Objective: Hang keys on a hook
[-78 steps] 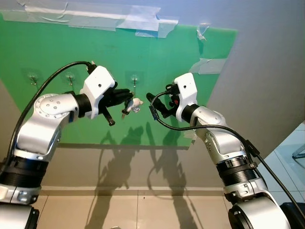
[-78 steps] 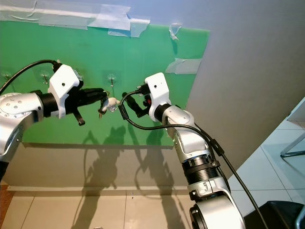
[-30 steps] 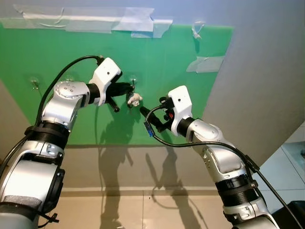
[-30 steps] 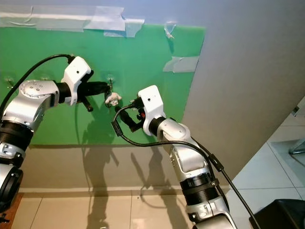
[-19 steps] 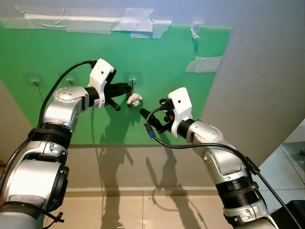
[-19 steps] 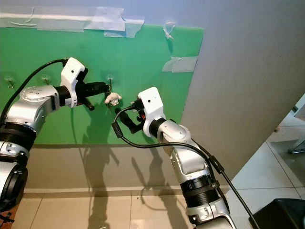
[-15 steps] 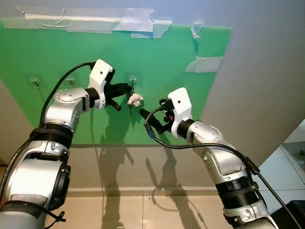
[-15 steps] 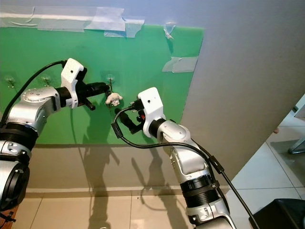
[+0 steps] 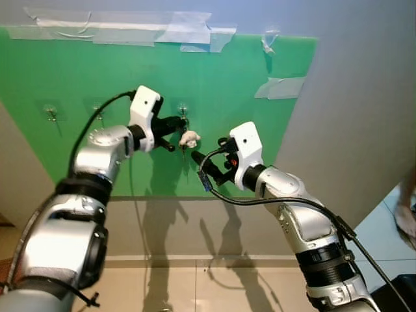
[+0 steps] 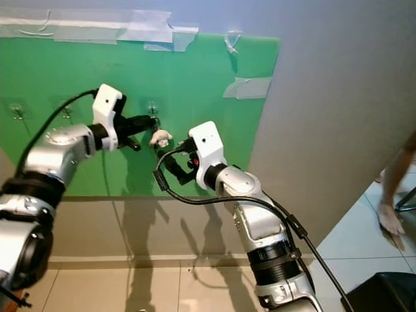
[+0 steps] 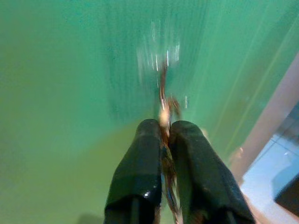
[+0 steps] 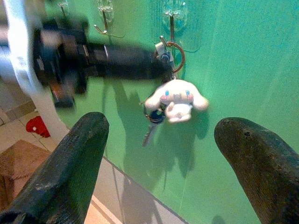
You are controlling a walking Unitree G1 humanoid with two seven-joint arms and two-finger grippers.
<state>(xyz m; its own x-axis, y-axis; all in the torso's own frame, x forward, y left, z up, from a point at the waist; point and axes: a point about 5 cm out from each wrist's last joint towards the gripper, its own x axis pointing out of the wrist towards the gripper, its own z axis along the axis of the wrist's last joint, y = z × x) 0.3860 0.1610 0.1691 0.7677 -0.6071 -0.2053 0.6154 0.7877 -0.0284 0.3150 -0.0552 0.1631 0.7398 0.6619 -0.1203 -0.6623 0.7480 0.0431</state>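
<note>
A bunch of keys with a white plush charm [image 12: 176,100] and a metal ring [image 12: 179,56] hangs on the green board [image 9: 247,84]. The ring sits at the lower end of a clear stick-on hook [image 12: 172,16]; I cannot tell whether it is over the hook. My left gripper [image 9: 179,123] reaches in from the left and is shut on the ring, as the left wrist view shows [image 11: 164,127]. One dark key [image 12: 149,130] dangles under the charm. My right gripper [image 9: 205,166] hovers open just below and right of the keys, touching nothing.
Two more clear hooks [image 9: 51,112] [image 9: 97,107] are stuck on the board to the left. Tape strips [image 9: 188,29] hold the board to the grey wall. A person's leg [image 10: 393,188] stands at the far right over the tiled floor [image 9: 214,292].
My left gripper has carried the keys across to the hook and holds them there, its arm now blurred. The right gripper stays just below. A person's leg has come in at the right.
</note>
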